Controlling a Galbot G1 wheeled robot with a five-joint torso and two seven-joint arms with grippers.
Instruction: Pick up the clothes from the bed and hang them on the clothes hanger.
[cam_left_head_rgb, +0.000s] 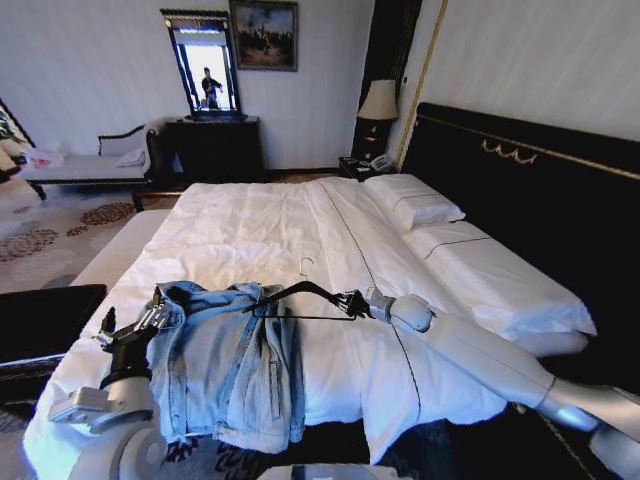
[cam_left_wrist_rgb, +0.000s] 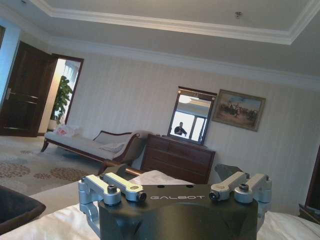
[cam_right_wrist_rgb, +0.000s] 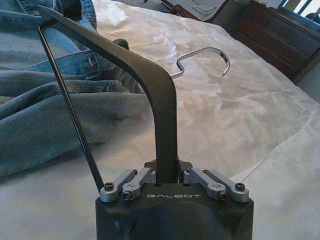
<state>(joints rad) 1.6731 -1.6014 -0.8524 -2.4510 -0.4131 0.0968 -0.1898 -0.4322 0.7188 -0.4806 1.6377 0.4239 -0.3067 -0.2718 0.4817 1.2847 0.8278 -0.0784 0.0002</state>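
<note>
**Hanger held at the jacket's collar end, near side of the bed**

On the near side of the bed (cam_left_head_rgb: 300, 215), white sheets: the clothes (cam_left_head_rgb: 232, 365), one faded blue denim jacket, lie spread flat, lower edge draped toward the bed's near side.

Right gripper (cam_left_head_rgb: 356, 303) reaches in from the right, fingers closed on one arm of the clothes hanger (cam_left_head_rgb: 300, 297). Right wrist view: the hanger (cam_right_wrist_rgb: 161, 107) is clamped between the fingers, black frame rising away from the gripper (cam_right_wrist_rgb: 166, 175), wire hook curving over bare sheet, far end of the frame over denim folds (cam_right_wrist_rgb: 55, 112).

Left gripper (cam_left_head_rgb: 140, 325) sits at the jacket's left shoulder edge, in the air, clear of the fabric. Its fingers are open. Left wrist view looks across the room; gripper body (cam_left_wrist_rgb: 175, 200) low in front.
</note>
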